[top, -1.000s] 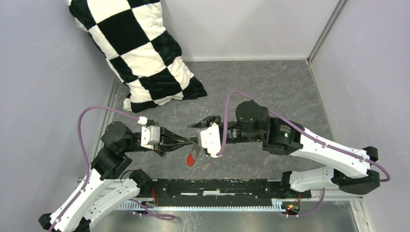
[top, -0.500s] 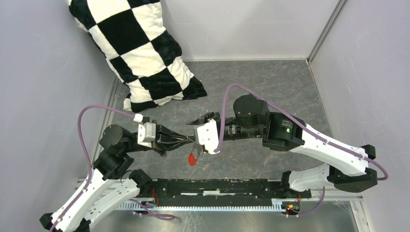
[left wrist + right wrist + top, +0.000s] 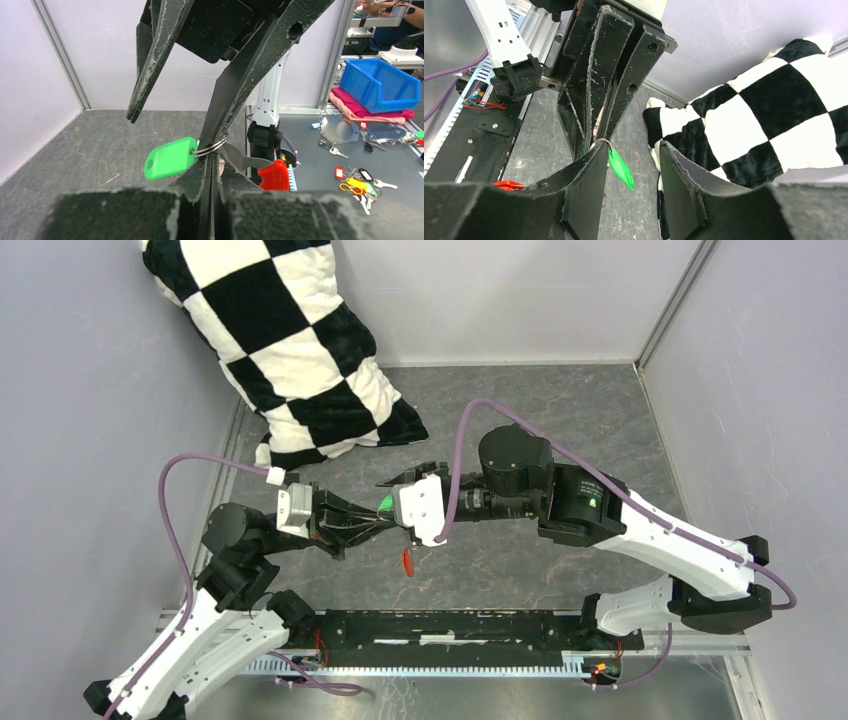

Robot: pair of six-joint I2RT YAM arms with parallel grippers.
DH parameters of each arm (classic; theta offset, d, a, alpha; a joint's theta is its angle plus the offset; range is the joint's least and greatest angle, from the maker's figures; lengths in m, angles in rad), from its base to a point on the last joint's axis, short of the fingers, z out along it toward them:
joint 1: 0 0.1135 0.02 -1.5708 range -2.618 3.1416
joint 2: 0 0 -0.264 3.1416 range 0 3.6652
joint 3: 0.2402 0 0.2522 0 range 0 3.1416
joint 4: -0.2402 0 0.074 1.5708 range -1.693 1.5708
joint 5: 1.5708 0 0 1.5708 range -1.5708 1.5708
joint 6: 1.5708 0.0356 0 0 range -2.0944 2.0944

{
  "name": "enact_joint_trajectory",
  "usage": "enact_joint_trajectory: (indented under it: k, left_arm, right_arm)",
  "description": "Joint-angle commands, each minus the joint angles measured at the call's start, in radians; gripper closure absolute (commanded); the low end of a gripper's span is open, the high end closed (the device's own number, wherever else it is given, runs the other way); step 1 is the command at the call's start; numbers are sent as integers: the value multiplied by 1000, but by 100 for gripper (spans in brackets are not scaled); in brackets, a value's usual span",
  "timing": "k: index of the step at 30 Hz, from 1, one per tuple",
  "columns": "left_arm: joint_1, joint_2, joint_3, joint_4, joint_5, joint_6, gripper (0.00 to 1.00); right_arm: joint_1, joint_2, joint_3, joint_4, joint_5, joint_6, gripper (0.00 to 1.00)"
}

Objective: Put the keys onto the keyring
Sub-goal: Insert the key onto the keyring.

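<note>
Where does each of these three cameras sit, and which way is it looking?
Top external: above and behind the arms, looking down on the table; both arms show, left gripper facing right gripper.
Left wrist: looks along its shut fingers, pinching the keyring, at the right gripper.
Right wrist: looks between its open fingers toward the left gripper and checkered pillow.
Both wrist views share the green tag.

The left arm (image 3: pixel 205 635) and right arm (image 3: pixel 690 555) both wear white shells over their long links, with chunky black joint housings. A purple cable (image 3: pixel 165 510) loops off each. The left gripper (image 3: pixel 210 172) and right gripper (image 3: pixel 633 146) have matte black tapered fingers (image 3: pixel 584 195), scuffed pale along the edges, with round holes.
</note>
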Motion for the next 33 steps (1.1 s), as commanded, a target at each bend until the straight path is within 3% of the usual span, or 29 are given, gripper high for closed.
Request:
enact_joint_trajectory:
  k: [1, 33]
  left_arm:
    - [4, -12, 24, 212, -79, -49, 98]
    - [4, -29, 90, 263, -15, -13, 98]
  right_arm:
    - [16, 59, 17, -109, -13, 26, 50]
    - [-6, 60, 61, -175, -10, 5, 44]
